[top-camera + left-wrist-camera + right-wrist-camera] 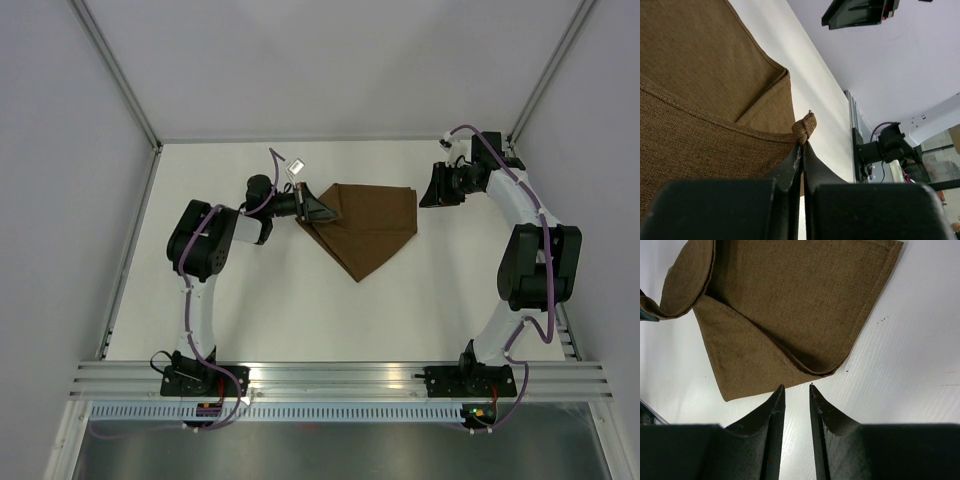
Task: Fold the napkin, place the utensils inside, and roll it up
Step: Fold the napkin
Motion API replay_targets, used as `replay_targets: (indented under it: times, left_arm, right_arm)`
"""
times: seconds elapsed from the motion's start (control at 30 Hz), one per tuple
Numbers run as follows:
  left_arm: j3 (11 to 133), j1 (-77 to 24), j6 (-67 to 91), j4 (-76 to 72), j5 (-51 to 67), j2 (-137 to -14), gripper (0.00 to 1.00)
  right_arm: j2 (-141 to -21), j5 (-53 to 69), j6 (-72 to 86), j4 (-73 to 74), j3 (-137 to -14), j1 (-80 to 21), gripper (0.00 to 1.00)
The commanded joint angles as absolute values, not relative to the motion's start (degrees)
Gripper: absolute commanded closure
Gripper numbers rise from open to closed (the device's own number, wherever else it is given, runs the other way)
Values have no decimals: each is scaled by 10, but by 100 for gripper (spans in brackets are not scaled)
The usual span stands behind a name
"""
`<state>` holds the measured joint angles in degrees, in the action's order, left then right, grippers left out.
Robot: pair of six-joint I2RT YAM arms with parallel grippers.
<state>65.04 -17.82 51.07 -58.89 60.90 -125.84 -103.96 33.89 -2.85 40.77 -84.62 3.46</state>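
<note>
The napkin (372, 228) lies partly folded on the table (260, 320), with one point aimed at the arm bases. At its left corner the left gripper (318, 208) is clenched on a pinch of cloth, making it the nearer arm. Farther off, the right gripper (432, 188) hangs just beside the right corner, fingers slightly parted and empty.

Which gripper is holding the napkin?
The left gripper, shut on a corner of the napkin; the right gripper is open beside the cloth, gripping nothing.
</note>
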Motion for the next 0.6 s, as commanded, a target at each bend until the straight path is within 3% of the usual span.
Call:
replay_targets:
  times: [0.0, 0.37, 0.57]
  left_arm:
    - [644, -187, 468, -629, 660, -1226, 98]
    - [649, -217, 362, -506, 683, -1197, 98]
    - [671, -236, 257, -354, 679, -1181, 98]
  right_arm:
    - [-1029, 331, -31, 397, -846, 32, 68]
    - [-1027, 327, -31, 396, -844, 28, 68]
    - [-1028, 323, -30, 395, -845, 24, 68]
